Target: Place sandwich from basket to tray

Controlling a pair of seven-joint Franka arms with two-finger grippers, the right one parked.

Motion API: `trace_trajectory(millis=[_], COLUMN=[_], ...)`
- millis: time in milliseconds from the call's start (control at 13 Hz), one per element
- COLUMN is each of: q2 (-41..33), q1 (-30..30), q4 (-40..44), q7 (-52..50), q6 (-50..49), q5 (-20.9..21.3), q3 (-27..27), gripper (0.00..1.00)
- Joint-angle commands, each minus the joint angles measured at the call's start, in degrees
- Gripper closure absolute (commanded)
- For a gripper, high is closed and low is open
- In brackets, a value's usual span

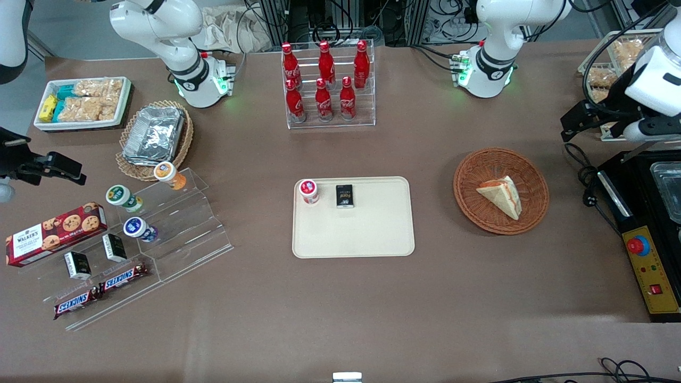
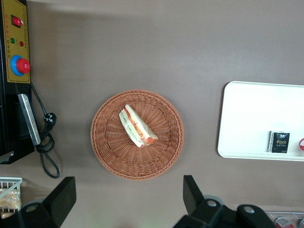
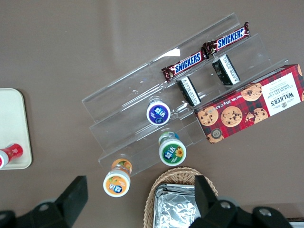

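Closest to the wrist lens: black two-finger gripper [image 2: 128,192] of the left arm, jaws spread wide, gripping nothing. Hangs high above the table, just past the rim of the round reddish-brown wicker basket [image 2: 102,142] and well clear of it.

Nothing of the task done yet, by the look of it. Triangular white-bread sandwich [image 2: 137,126] with orange-red and green filling lies flat in the middle of the basket, untouched. Flat cream-beige rectangular tray [image 1: 356,234] sits near the basket, toward the parked arm's end from it. Carries only a small red-lidded cup [image 1: 308,190] and a little black packet [image 1: 345,196] side by side along the edge farther from the front camera, which leaves most of its floor bare for the wedge. Left to do, as judged: descend, close on the sandwich, lift, carry across, set down.

Plain brown table top [image 1: 319,319] underneath, matte and even. Clear rack of red cola bottles [image 1: 330,85] farther from the front camera than the tray. Toward the parked arm's end: stepped clear acrylic stand [image 1: 181,234] with small cups and chocolate bars, red cookie box [image 1: 56,234], tan wicker basket of foil containers [image 1: 154,135], white bin of snack packets [image 1: 82,101]. Toward the working arm's end: black control box with a red emergency button [image 1: 638,246].
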Motion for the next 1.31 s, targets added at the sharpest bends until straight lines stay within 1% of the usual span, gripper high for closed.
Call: trace_trajectory(millis=[0,154,231,308,385,462,538,692,769,923,1000,1231], q2=[1.26,2.31,3.18,3.45,3.37,2.67,1.27,-1.01,-1.63,-2.6,-2.78,-0.42], q1=[-0.2,-0.12,-0.03,-0.03,-0.12,-0.2,-0.12,-0.12,-0.12,-0.12,-0.12,-0.2], q4=[2.41,1.98,1.28,-0.12,-1.87,-5.2,-9.15,-18.37,-22.77,-30.85,-33.51,-36.77], q7=[0.22,-0.3,-3.96,-11.92,-14.87,-16.2,-20.83,-34.96,-39.2,-42.57,-44.06,-48.55], q6=[-2.33,-2.5,-2.94,-2.51,-1.11,1.16,4.06,12.48,16.53,23.91,27.25,32.02], q5=[-0.42,-0.16,0.1,0.19,0.28,0.19,0.19,0.19,0.19,0.28,0.28,0.37], q3=[0.28,0.37,0.37,0.28,0.28,0.19,0.19,0.19,0.19,0.19,0.11,-0.07], gripper=[0.0,0.0,0.0,0.0,0.0,0.0,0.0,0.0,0.0,0.0,0.0,0.0])
